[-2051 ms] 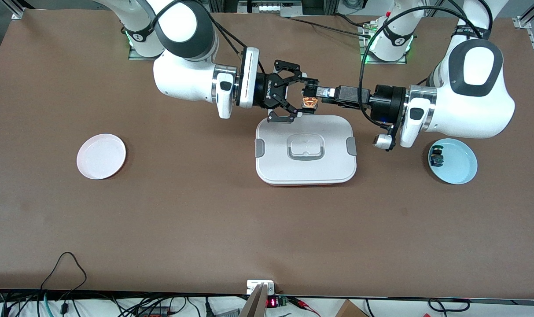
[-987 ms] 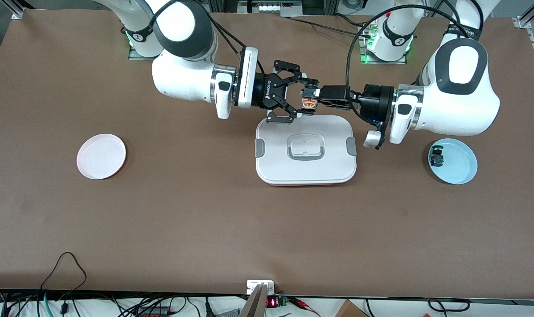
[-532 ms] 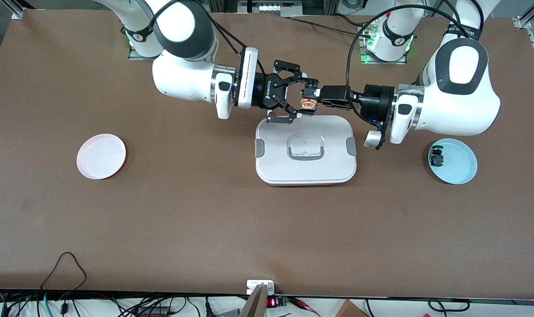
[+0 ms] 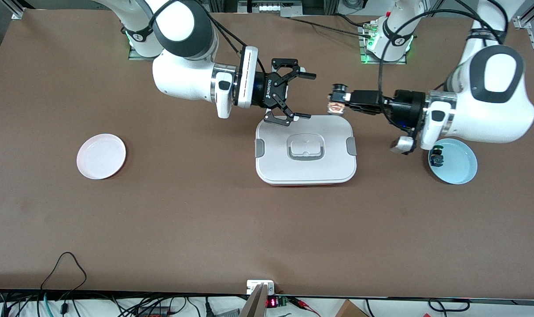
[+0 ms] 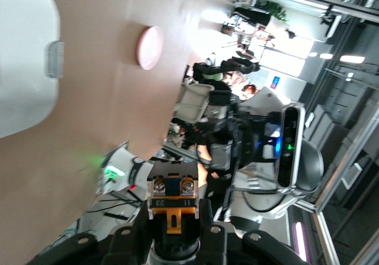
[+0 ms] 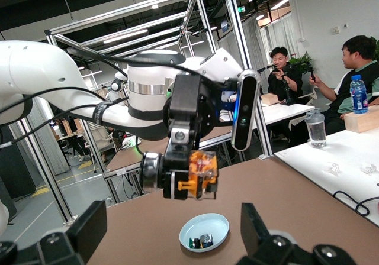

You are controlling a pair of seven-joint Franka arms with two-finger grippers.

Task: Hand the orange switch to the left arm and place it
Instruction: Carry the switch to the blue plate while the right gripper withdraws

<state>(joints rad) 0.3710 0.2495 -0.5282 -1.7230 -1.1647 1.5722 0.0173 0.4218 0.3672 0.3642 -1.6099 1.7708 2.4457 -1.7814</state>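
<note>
Two arms reach level above the table: right gripper (image 4: 303,96) jaws spread, empty, over the one white box's (image 4: 306,149) edge; left gripper (image 4: 337,101) clenched on the orange switch (image 4: 336,107) (airborne, beside the box). Two plates: white plate (image 4: 101,156) bare, blue plate (image 4: 457,161) holding one blue switch (image 4: 436,157).

Even, bright overhead light fills the front view, leaving only soft, faint shadows on the brown desk (image 4: 205,211) around the white box (image 4: 306,149), whose lid shows a mild sheen. In the left wrist view the windows near the pink plate (image 5: 150,47) are blown out to white glare, and the background there is soft and smeared. The right wrist view is crisp around the orange switch (image 6: 197,173), with ceiling strip lights glowing above it.
</note>
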